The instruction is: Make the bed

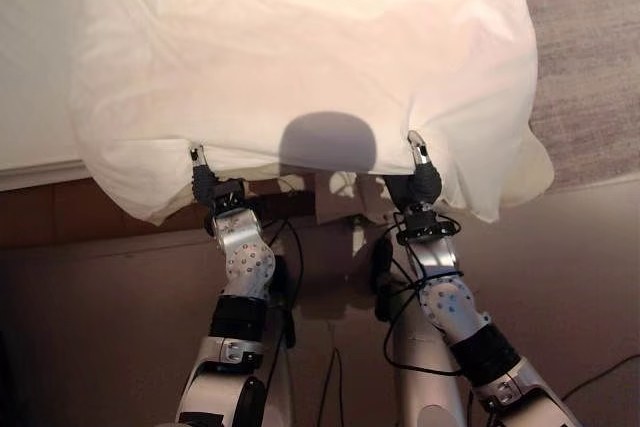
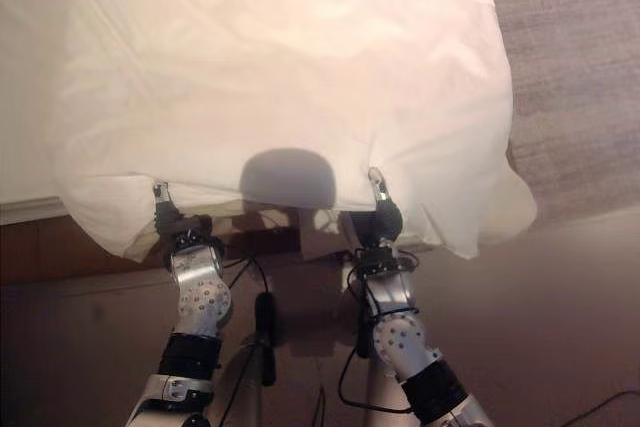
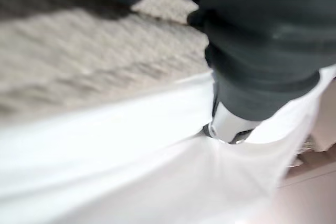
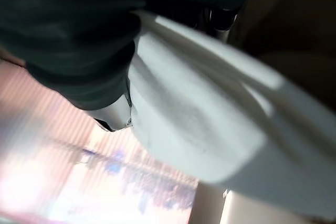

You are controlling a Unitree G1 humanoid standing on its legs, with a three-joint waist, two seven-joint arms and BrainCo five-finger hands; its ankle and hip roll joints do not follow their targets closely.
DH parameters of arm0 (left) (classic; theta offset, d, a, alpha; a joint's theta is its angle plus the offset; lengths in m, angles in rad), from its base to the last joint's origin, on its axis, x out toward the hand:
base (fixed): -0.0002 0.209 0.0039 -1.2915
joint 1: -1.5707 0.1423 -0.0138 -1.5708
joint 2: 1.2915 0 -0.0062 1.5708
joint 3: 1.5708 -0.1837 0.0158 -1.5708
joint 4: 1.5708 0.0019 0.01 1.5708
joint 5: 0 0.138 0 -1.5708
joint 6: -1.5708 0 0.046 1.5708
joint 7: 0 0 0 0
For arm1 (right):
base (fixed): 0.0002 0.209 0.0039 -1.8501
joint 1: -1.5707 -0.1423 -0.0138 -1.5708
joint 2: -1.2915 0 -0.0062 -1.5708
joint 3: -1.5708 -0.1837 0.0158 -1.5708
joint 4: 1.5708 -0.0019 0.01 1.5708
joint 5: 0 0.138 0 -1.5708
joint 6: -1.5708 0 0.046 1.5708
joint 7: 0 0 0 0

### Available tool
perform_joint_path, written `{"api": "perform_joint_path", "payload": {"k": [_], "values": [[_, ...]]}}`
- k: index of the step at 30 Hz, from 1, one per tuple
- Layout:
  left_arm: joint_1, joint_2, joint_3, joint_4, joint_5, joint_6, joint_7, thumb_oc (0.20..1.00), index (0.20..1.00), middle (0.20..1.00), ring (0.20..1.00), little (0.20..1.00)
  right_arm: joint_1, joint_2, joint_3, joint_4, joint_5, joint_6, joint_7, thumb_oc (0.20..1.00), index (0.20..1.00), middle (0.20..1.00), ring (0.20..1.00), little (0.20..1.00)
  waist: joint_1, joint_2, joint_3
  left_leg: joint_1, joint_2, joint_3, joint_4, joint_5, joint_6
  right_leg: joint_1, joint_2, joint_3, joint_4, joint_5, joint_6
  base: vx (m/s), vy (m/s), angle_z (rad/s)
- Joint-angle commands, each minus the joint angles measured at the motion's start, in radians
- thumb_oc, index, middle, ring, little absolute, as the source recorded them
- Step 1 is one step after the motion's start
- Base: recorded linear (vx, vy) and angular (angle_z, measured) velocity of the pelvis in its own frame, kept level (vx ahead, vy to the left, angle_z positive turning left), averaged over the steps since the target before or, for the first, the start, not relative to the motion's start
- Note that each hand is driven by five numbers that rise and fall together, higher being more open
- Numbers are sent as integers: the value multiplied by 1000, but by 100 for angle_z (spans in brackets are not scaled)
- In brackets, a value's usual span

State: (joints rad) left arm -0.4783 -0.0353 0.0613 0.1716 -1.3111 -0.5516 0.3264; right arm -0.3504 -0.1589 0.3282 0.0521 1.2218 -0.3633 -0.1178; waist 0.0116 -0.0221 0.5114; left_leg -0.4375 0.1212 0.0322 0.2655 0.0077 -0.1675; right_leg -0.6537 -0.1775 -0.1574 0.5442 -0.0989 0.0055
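Note:
A white sheet [image 1: 300,47] spreads wide over the bed, and its near edge is lifted between my two hands. My left hand [image 1: 205,182] pinches that edge left of centre, with one fingertip showing above the cloth. My right hand [image 1: 425,179] grips the same edge to the right, fingers curled into the fabric. The sheet's corners sag below both hands. In the left wrist view the sheet [image 3: 131,150] runs taut from under the hand's dark cover [image 3: 262,51]. In the right wrist view the sheet [image 4: 210,129] drapes over the hand [image 4: 68,40].
The bare white mattress [image 1: 30,97] shows at the left, with the brown wooden bed frame [image 1: 60,212] under it. Grey carpet [image 1: 590,47] lies to the right of the bed. Smooth floor [image 1: 570,277] stretches below the sheet's edge.

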Motion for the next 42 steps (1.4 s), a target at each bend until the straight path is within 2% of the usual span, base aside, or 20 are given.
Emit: {"api": "perform_joint_path", "payload": {"k": [1,2,4,6,8,10,11,12,13,15,16,20,22,27,29,35,37,40,41,42], "values": [[103,165,250,-95,75,-149,-27,200,200,200,200,200,91,-65,-337,31,-37,-173,-65,200,200,200,200,200,1,-10,-114,-46,11,-86,-44,107,54,136,44,-9,-222,27,66,18,45,2],[103,164,250,-97,76,-149,-26,200,200,200,200,200,89,-65,-337,33,-37,-174,-64,200,200,200,200,200,2,-10,-113,-46,12,-84,-50,114,54,134,46,-8,-225,33,64,30,104,-4],[110,169,248,-104,80,-162,-31,200,200,200,200,200,85,-58,-348,74,-30,-181,-64,200,200,200,200,200,15,-12,-114,2,65,-136,-137,140,51,126,45,16,-210,35,78,7,196,-5],[111,175,248,-101,70,-169,-33,200,200,200,200,200,80,-65,-368,108,-47,-183,-81,200,200,200,200,200,30,-8,-115,38,81,-219,-204,149,46,115,43,47,-187,37,94,-10,340,-18],[109,174,237,-85,44,-169,-50,200,200,200,200,200,69,-78,-391,153,-37,-184,-74,200,200,200,200,200,34,4,-118,47,100,-226,-235,159,33,102,8,59,-174,44,117,-52,480,-18],[104,171,228,-65,21,-164,-68,200,200,200,200,200,60,-79,-403,160,-44,-184,-74,200,200,200,200,200,33,7,-117,47,77,-207,-194,135,39,112,-23,63,-180,64,138,-57,493,10],[89,174,190,-47,-1,-152,-107,200,200,200,200,200,70,-81,-412,153,-62,-182,-79,200,200,200,200,200,18,1,-116,24,20,-139,-77,27,62,141,-104,60,-225,122,179,-68,911,32],[101,171,162,-33,-9,-138,-129,200,200,200,200,200,85,-85,-430,167,-73,-174,-72,200,200,200,200,200,9,-2,-115,-29,-83,-108,80,-57,87,191,-179,78,-345,256,202,-72,931,43],[101,170,160,-33,-10,-138,-129,200,200,200,200,200,85,-86,-431,168,-74,-173,-73,200,200,200,200,200,10,-2,-116,-37,-87,-107,92,-61,91,192,-182,79,-353,263,205,-18,765,47],[132,175,142,-22,-18,-123,-138,200,200,200,200,200,56,-68,-421,219,-85,-181,-89,200,200,200,200,200,15,5,-138,-36,-123,-60,101,-109,131,230,-239,25,-484,389,217,14,625,11],[143,175,137,-22,-1,-115,-134,200,200,200,200,200,51,-63,-416,213,-108,-172,-96,200,200,200,200,200,17,9,-145,-40,-137,-36,119,-104,137,238,-247,-2,-512,398,208,1,683,-31],[179,175,125,-43,32,-84,-133,200,200,200,200,200,63,-43,-416,249,-95,-164,-74,200,200,200,200,200,6,16,-163,-23,-186,-21,90,-107,180,226,-88,75,-420,217,154,-33,491,-53],[200,161,115,-50,40,-68,-129,200,200,200,200,200,72,-28,-405,254,-90,-165,-70,200,200,200,200,200,10,10,-163,-4,-205,-3,39,-82,189,215,-3,43,-369,164,129,-48,292,-26],[222,133,67,-41,53,-37,-116,200,200,200,200,200,120,-38,-353,256,-140,-151,-45,200,200,200,200,200,-9,11,-171,71,-246,-21,-111,-24,190,195,178,114,-304,105,94,13,98,-7],[237,124,51,-41,65,-23,-108,200,200,200,200,200,138,-41,-341,242,-131,-151,-28,200,200,200,200,200,-18,13,-175,85,-254,-30,-133,-13,194,197,211,144,-305,100,82,51,-46,4],[265,97,37,-54,62,-21,-109,200,200,200,200,200,172,-84,-341,232,-168,-114,-7,200,200,200,200,200,-13,27,-205,77,-238,-24,-178,19,181,233,194,108,-386,116,79,32,-122,9],[271,78,17,-57,37,-11,-145,200,200,200,200,200,195,-103,-346,227,-193,-107,-3,200,200,200,200,200,-18,29,-191,52,-235,-16,-91,13,146,273,178,61,-408,101,64,22,-255,26],[280,62,12,-66,20,-18,-158,200,200,200,200,200,191,-110,-345,242,-179,-107,12,200,200,200,200,200,-9,20,-167,19,-245,-38,0,-8,128,280,167,45,-388,92,55,-27,-122,69],[285,56,13,-67,21,-18,-157,200,200,200,200,200,190,-109,-343,250,-176,-108,13,200,200,200,200,200,-6,13,-166,12,-237,-35,11,-12,131,283,162,40,-382,90,55,-8,-104,49],[290,49,18,-71,15,-21,-155,200,200,200,200,200,191,-105,-341,254,-173,-112,9,200,200,200,200,200,-8,6,-171,16,-194,-16,3,-15,135,281,154,32,-364,81,55,25,-84,26]]}}
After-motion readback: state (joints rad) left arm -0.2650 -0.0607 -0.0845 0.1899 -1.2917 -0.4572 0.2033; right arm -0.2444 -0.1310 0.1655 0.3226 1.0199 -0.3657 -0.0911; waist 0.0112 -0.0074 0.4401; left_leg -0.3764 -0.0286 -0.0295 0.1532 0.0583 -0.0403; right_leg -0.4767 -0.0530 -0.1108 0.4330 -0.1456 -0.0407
